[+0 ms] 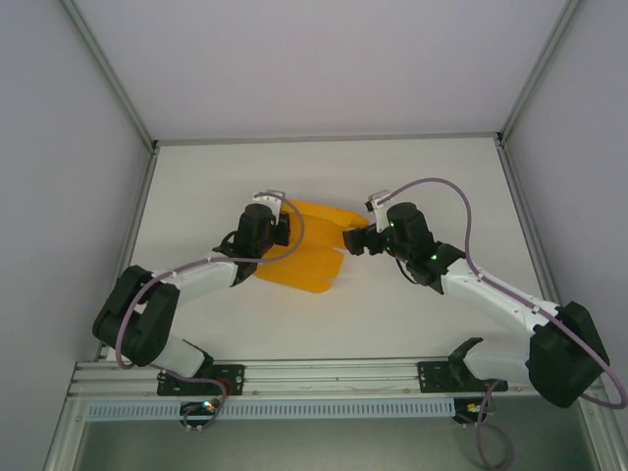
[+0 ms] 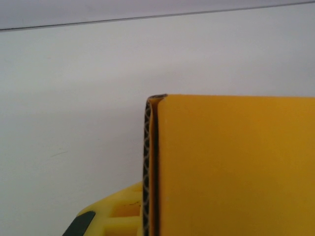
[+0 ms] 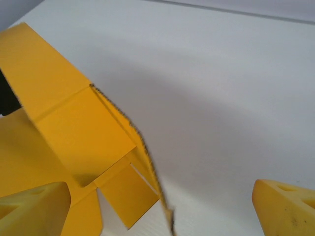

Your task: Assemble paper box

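Note:
The paper box (image 1: 312, 253) is a partly folded orange-yellow card sheet lying mid-table between the two arms. My left gripper (image 1: 284, 227) is shut on its left edge. In the left wrist view a doubled panel of the paper box (image 2: 231, 167) stands edge-on, pinched beside one yellow finger (image 2: 115, 214). My right gripper (image 1: 356, 240) is open at the sheet's right side. In the right wrist view its yellow fingers (image 3: 34, 206) are spread wide, and a raised flap edge of the paper box (image 3: 83, 128) runs between them, touching neither.
The white table (image 1: 324, 324) ends at grey enclosure walls on the left, right and back. An aluminium rail (image 1: 324, 376) holding both arm bases runs along the near edge. A purple cable (image 1: 442, 186) loops above the right arm.

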You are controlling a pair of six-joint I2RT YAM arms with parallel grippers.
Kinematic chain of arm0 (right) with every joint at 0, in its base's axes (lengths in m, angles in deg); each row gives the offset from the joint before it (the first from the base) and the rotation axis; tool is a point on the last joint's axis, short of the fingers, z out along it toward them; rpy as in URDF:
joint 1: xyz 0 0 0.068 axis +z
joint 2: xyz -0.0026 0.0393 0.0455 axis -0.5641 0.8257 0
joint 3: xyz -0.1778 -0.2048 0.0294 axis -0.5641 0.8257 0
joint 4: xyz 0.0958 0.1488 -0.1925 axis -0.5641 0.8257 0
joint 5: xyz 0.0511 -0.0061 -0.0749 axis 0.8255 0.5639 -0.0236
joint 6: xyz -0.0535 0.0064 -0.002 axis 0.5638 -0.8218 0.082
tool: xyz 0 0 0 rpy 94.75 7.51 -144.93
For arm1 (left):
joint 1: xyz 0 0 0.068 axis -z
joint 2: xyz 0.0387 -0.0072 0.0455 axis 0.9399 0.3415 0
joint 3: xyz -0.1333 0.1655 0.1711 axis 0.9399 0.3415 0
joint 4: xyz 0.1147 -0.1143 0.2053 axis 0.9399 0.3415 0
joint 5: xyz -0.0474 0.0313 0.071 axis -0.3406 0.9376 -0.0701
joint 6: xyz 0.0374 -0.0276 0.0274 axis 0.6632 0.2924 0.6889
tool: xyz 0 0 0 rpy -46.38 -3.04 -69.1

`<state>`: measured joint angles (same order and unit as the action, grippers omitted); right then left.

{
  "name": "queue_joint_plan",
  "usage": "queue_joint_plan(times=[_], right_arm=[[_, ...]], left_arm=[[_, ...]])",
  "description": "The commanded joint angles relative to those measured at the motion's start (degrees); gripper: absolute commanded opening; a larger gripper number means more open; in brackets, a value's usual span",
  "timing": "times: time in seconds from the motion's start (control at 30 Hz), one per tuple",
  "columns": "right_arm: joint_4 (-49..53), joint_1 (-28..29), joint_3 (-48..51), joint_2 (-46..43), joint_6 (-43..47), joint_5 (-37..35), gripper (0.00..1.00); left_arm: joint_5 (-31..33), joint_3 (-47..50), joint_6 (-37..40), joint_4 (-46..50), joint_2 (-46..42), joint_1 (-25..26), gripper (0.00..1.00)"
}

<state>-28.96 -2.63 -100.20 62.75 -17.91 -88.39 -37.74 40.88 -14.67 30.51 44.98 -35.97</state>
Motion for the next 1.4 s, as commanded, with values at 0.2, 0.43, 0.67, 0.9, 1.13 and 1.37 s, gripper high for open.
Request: queue_joint_plan(times=[0.2,0.43,0.67,0.9,1.13,1.37], right_arm=[[-1.2,-0.2,-4.0,5.3,2.3,-1.2,0.97],[-10.2,0.1,-8.0,15.4,1.1,1.6,0.96],[-26.1,0.8,-2.6,16.5,-4.0,0.5,1.00],[-22.1,0.8,6.3,5.3,-3.8,-7.9,0.99],[-7.0,0.6,13.3,-4.9,-7.5,-8.6,1.00],[-8.4,0.4,14.7,-1.3,-10.1,-8.7,1.00]], left_arm=[[-3.5,1.0,-0.5,-0.8,-1.2,-0.2,0.00],[-4.8,1.4,0.8,-2.4,-1.3,1.5,0.00],[-3.6,1.6,-1.1,-3.1,-1.0,2.6,0.00],[0.7,1.3,-4.1,-1.8,-3.1,1.3,0.00],[-2.2,0.3,-5.7,-0.2,-4.8,-1.5,0.00],[-5.1,-0.8,-5.9,1.0,-5.9,-1.6,0.00]])
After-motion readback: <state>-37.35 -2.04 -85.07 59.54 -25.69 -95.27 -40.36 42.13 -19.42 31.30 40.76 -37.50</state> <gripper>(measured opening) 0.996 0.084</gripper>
